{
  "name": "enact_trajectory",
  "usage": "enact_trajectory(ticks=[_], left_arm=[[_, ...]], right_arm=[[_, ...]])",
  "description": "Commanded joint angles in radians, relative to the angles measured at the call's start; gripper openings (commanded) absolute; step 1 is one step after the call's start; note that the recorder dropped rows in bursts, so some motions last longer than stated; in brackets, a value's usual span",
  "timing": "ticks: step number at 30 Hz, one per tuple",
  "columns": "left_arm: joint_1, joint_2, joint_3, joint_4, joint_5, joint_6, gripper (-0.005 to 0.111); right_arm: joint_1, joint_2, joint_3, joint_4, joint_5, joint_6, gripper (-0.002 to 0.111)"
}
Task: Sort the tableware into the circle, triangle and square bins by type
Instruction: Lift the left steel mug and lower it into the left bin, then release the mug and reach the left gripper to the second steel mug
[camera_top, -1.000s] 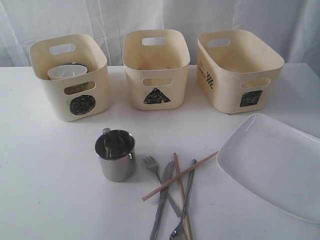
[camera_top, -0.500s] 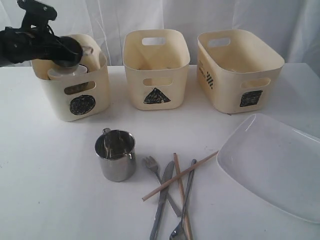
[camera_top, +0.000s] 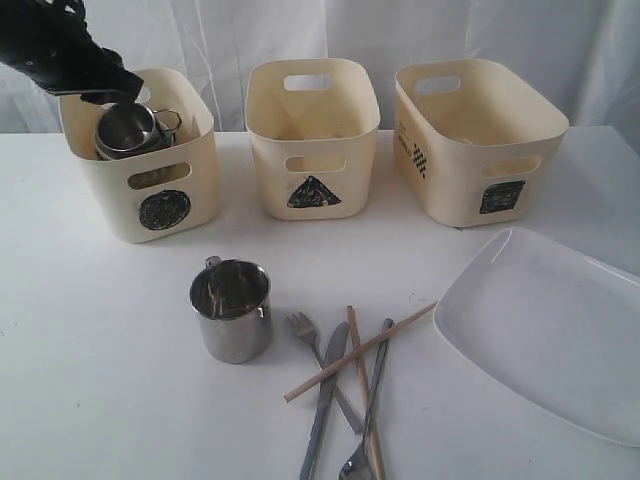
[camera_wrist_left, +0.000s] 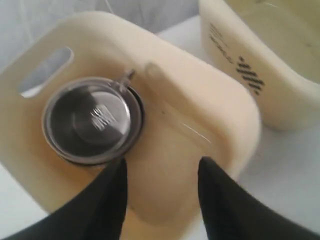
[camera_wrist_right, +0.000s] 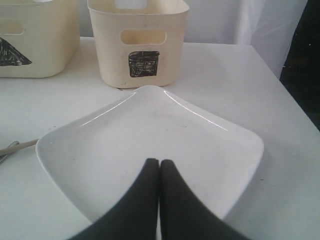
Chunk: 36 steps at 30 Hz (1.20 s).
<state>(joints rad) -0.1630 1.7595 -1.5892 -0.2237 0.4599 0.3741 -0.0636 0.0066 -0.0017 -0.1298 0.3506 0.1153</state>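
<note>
My left pincer (camera_wrist_left: 162, 162) hangs released above the circle bin (camera_top: 110, 200), my right pincer (camera_wrist_right: 159, 162) clenched over one plate (camera_wrist_right: 150, 125); I count three bins (camera_top: 312, 140), two mugs (camera_top: 232, 325).

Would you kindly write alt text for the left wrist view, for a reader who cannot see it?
A steel mug sits inside a cream bin, seen from above. The left tool hangs over the bin with its two black fingers apart, holding nothing. A second cream bin stands beside it.
</note>
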Motion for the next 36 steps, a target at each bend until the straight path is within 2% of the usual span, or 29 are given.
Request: enact_trajectory(ticks=[1, 4, 6, 10, 19, 29, 36], left_arm=[[0.000, -0.065, -0.006, -0.095, 0.356, -0.065, 0.050], [0.000, -0.051, -0.003, -0.198, 0.550, -0.065, 0.050], [-0.002, -0.035, 0.019, -0.270, 0.583, -0.044, 0.050], [-0.009, -0.014, 0.111, -0.417, 0.513, 0.113, 0.050], [-0.031, 0.065, 0.295, -0.398, 0.344, 0.315, 0.050], [-0.036, 0.135, 0.391, -0.424, 0.301, 0.352, 0.050], [-0.036, 0.107, 0.390, -0.400, 0.222, 0.335, 0.050]], right_arm=[[-0.006, -0.007, 0.002, 0.000, -0.004, -0.008, 0.000], [-0.006, -0.007, 0.002, 0.000, -0.004, -0.008, 0.000], [-0.006, -0.007, 0.002, 0.000, -0.004, -0.008, 0.000], [-0.006, -0.007, 0.002, 0.000, -0.004, -0.008, 0.000], [-0.006, -0.007, 0.002, 0.000, -0.004, -0.008, 0.000], [-0.006, -0.007, 0.002, 0.000, -0.004, -0.008, 0.000], [-0.006, -0.007, 0.002, 0.000, -0.004, -0.008, 0.000]])
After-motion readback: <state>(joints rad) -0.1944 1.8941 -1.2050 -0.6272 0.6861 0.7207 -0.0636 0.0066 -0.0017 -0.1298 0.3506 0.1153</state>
